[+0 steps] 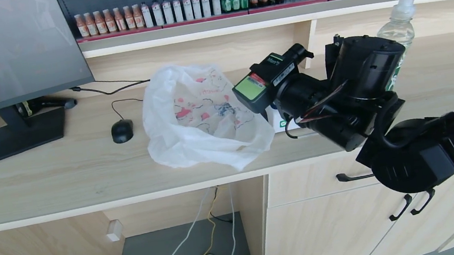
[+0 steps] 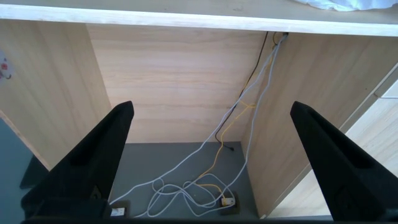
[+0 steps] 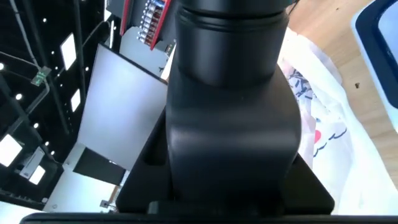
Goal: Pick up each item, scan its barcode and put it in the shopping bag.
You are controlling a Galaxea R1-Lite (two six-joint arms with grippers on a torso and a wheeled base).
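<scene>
Above the counter (image 1: 62,175), just right of the bag (image 1: 195,118), our right gripper (image 1: 292,92) is clamped on a black bottle (image 1: 272,73) (green label at one end), though its fingers are mostly lost against the dark plastic. Below counter level our left gripper (image 2: 211,112) gapes wide, holding nothing. Behind the right arm we make out a white box (image 1: 275,122) and a water bottle (image 1: 398,23), both partly hidden.

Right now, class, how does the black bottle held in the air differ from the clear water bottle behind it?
The black bottle is opaque; the water bottle is see-through. The black bottle is lifted and tilted; the water bottle stands upright on the counter. Both have green on their labels.
</scene>
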